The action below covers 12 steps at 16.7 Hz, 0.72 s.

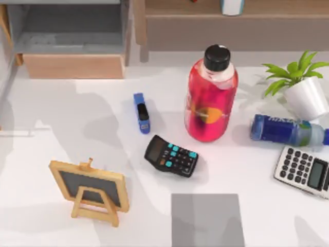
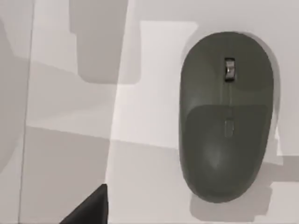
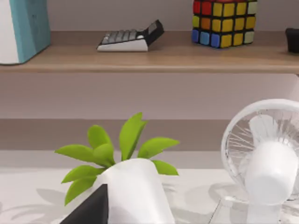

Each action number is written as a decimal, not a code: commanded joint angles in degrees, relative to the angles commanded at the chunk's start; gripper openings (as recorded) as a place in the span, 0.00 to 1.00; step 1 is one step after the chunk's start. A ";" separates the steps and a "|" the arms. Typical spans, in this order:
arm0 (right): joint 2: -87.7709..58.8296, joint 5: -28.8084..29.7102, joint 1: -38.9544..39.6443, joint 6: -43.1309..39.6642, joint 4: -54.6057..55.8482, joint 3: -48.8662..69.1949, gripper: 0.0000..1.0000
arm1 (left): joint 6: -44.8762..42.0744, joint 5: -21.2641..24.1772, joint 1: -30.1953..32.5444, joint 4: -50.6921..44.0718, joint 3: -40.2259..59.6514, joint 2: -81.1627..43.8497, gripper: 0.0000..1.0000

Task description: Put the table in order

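From above I see the bench (image 1: 46, 118), the wide white top that carries everything, still cluttered: a red bottle (image 1: 210, 98) standing near the middle, a blue stapler (image 1: 141, 112) just to its left, a black calculator (image 1: 171, 155) lying skewed in front of them, a small chalkboard easel (image 1: 91, 189) toward the left front, and a grey mouse pad (image 1: 206, 220) bare at the front edge. On the right side a blue bottle (image 1: 282, 129) lies on its side between a tilted potted plant (image 1: 303, 87) and a silver calculator (image 1: 304, 171). At the back left a drawer (image 1: 72, 38) stands open. My left wrist camera looks straight down on a dark grey mouse (image 2: 226, 114) resting on the white surface, so I judge the left arm hangs over it; a dark sliver at that picture's lower edge may be part of the left gripper, but I cannot tell whether it is wide or narrow. The right wrist camera faces the plant, a white fan (image 3: 266, 156) and a shelf (image 3: 140, 56) with a calculator and a colour cube; the right gripper's state I cannot tell either. I judge the tidying has barely begun. The likely next move is to descend on the mouse, close across its narrow width, and carry it to the pad.
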<state>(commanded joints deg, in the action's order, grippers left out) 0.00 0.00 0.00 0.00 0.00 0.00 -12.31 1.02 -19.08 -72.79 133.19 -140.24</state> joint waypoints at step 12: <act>0.00 0.00 0.00 0.00 0.00 0.00 1.00 | -0.78 0.53 0.29 -4.11 9.25 -9.57 1.00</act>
<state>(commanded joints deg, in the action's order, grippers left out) 0.00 0.00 0.00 0.00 0.00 0.00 -13.09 1.56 -18.79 -76.90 142.44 -149.81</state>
